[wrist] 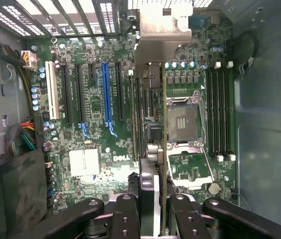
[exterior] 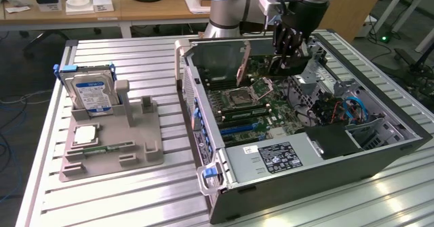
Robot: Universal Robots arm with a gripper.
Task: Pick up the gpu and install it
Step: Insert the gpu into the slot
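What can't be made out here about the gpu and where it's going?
- gpu fan face: wrist view, card held edge-on in the pincer.
- The slot under it: wrist view, covered by the card and its bracket.
- Whether it touches the motherboard: exterior view, the pincer blocks it.

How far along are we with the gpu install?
Pick-up looks done: the gripper is shut on the gpu, holding it edge-on over the motherboard inside the case. Seating is left: the card is not yet in a slot, and the blue slot is empty.
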